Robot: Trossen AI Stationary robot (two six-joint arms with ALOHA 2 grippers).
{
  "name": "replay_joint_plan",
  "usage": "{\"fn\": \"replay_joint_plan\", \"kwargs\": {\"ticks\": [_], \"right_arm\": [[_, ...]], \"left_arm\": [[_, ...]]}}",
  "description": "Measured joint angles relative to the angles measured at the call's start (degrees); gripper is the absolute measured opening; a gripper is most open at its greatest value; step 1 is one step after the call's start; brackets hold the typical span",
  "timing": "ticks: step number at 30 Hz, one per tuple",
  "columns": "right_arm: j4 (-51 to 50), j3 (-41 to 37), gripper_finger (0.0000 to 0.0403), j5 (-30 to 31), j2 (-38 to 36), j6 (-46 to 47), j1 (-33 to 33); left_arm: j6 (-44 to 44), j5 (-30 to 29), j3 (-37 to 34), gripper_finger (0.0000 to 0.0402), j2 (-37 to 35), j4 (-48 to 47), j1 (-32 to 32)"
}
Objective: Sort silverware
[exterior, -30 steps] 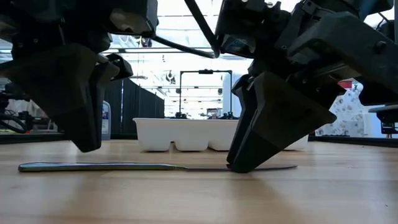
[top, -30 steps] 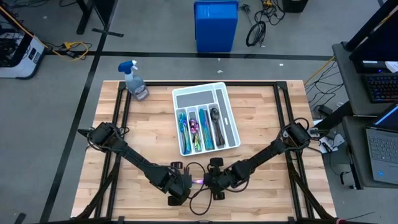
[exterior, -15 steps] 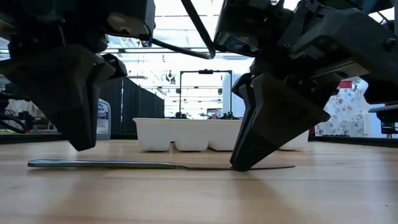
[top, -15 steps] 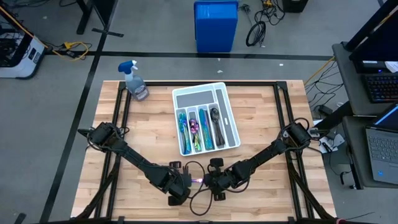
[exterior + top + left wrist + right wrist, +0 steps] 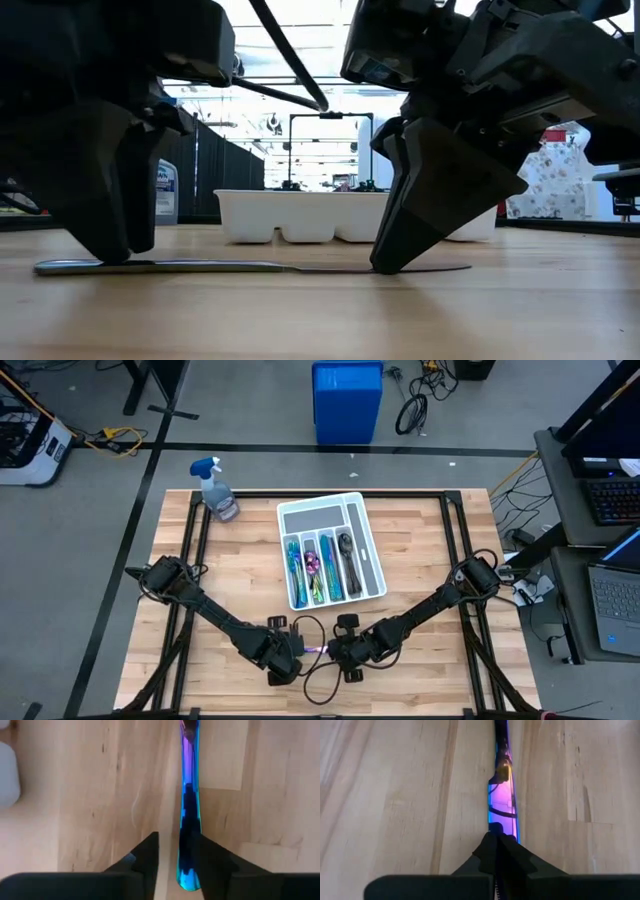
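From above, both arms reach in to the near middle of the wooden table (image 5: 420, 550), well short of the white tray (image 5: 366, 550) that sits in the table's centre. The left gripper (image 5: 290, 657) and right gripper (image 5: 340, 652) almost meet, and a short violet glint of a knife (image 5: 317, 650) shows between them. Bare boards lie on either side of the pair, while the near edge of the table is close behind them. Inside the tray, blue-teal forks (image 5: 293, 565), a small purple spoon (image 5: 312, 563) and a dark spoon (image 5: 345, 546) fill the narrow slots. A spray bottle (image 5: 217, 490) stands at the far left corner.

At table height, the knife (image 5: 250, 266) lies flat on the wood — one end under the left gripper (image 5: 105, 250), the blade under the right gripper (image 5: 400, 262). The tray (image 5: 300, 218) stands well behind, with open tabletop before it.

In the left wrist view, the left gripper (image 5: 177, 865) has its fingers (image 5: 147, 857) spread, one on each side of the blue knife handle (image 5: 189, 815); whether they touch it cannot be told.

In the right wrist view, the right gripper (image 5: 496, 847) has its fingers pressed together, tips at about the middle of the purple blade (image 5: 502, 802) — a firm pinch cannot be confirmed.
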Motion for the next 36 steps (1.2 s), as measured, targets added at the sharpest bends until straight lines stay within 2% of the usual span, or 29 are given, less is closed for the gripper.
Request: {"fn": "replay_joint_plan", "kwargs": {"ticks": [4, 13, 18, 26, 36], "right_arm": [[0.02, 0.00, 0.0001, -0.08, 0.02, -0.18, 0.01], [0.02, 0.00, 0.0001, -0.35, 0.08, -0.03, 0.01], [0.02, 0.00, 0.0001, -0.35, 0.09, 0.01, 0.01], [0.02, -0.02, 0.0002, -0.35, 0.09, 0.04, 0.01], [0.07, -0.02, 0.0002, -0.33, 0.09, 0.05, 0.01]], "left_arm": [[-0.07, 3.03, 0.00, 0.0129, 0.00, 1.77, -0.03], [-1.52, 6.99, 1.46, 0.0129, 0.14, 2.08, -0.05], [-3.90, 11.26, 2.57, 0.0129, 0.15, 2.29, -0.15], [-6.50, 7.53, 1.12, 0.0129, 0.15, 1.97, -0.29], [-8.96, 9.03, -0.55, 0.0129, 0.04, 3.24, 0.04]]}}
